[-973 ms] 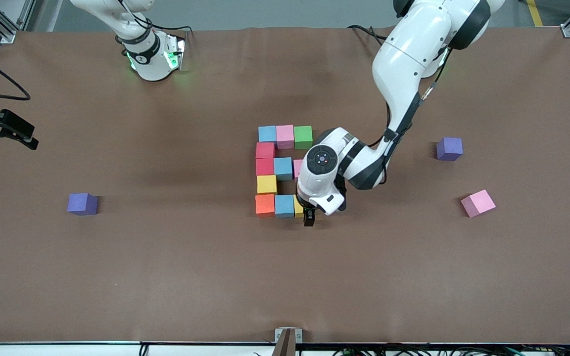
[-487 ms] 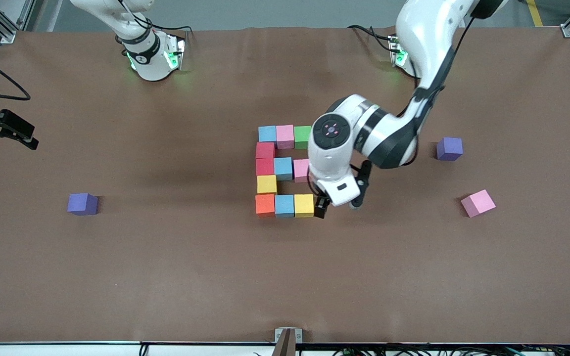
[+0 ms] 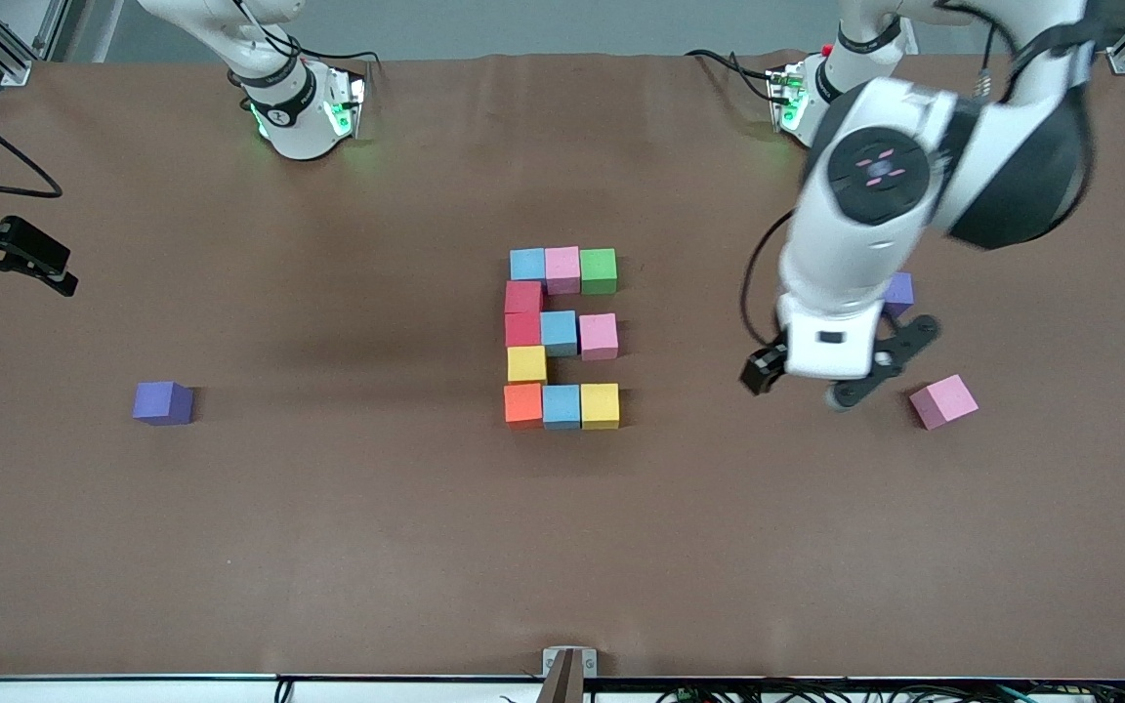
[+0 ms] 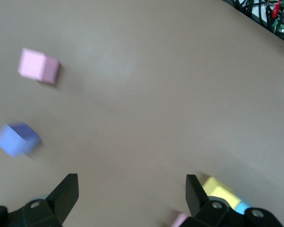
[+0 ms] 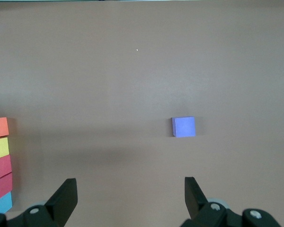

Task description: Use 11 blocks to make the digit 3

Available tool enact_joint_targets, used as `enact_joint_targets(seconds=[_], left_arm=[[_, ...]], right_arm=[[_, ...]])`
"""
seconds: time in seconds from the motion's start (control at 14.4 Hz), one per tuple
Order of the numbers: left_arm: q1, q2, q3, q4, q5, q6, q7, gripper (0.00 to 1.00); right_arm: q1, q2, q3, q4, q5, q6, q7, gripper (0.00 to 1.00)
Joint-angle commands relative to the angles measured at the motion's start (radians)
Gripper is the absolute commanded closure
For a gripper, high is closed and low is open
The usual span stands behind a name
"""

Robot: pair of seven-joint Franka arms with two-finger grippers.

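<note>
I am logging: the blocks (image 3: 562, 337) forming the digit 3 at frame centre; left gripper (image 3: 831, 376) hanging spread and empty centre-right; right gripper (image 5: 130, 198) waiting, fingers apart; no legible writing

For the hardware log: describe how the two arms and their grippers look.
Both arms are glossy white with black joint bands. The left arm has a round black cap with pink marks, a thin black cable along it and a green-lit base. The right arm shows a black band with white lettering and green base lights. The left gripper and right gripper have black, wedge-shaped fingers.
</note>
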Motion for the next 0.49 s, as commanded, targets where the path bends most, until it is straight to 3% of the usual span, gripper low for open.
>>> enact_joint_targets(seconds=[0.0,0.42], left_arm=[[0.048,-0.094,-0.005,-0.028,0.002,-0.067,0.242,0.0],[0.195,-0.255,0.003,-0.043,-0.084,-0.212,0.695,0.0]], right_arm=[[0.007,-0.009,0.001,-0.005,-0.004,0.006,-0.006,0.0],[0.007,-0.012,-0.001,-0.006,-0.004,0.006,-0.004,0.0]])
